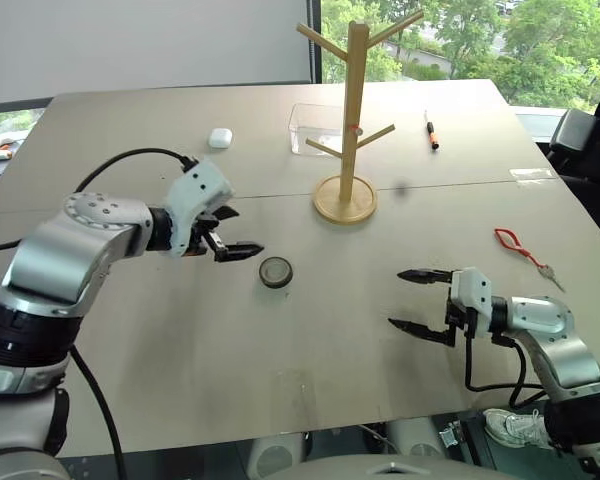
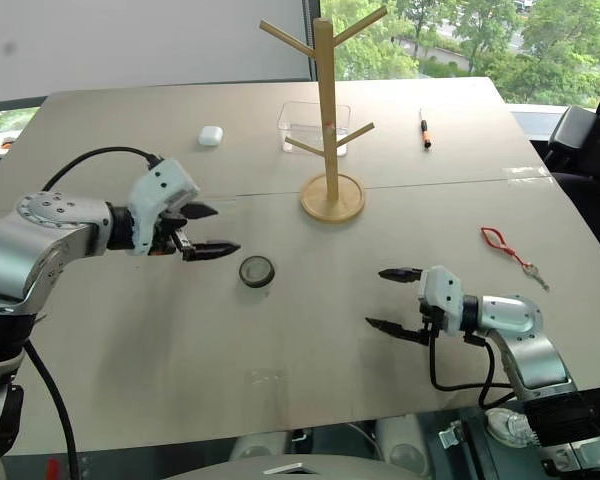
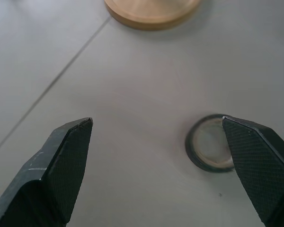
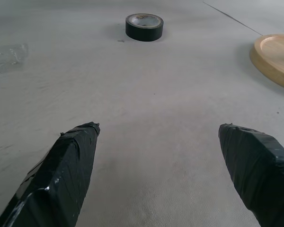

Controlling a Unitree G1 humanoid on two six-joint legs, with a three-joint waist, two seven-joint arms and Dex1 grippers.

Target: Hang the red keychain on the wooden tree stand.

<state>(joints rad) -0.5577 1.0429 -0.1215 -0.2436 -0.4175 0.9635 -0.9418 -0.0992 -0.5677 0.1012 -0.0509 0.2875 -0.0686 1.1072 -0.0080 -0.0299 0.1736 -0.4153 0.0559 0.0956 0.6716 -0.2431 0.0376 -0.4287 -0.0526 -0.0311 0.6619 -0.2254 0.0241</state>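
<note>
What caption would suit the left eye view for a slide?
Both grippers, left and right, open and empty; red keychain lying beside the right arm, wooden tree stand bare.

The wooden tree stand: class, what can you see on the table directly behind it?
Behind the wooden tree stand sits a clear plastic box. The trunk covers part of the box, but what shows of it looks empty.
</note>
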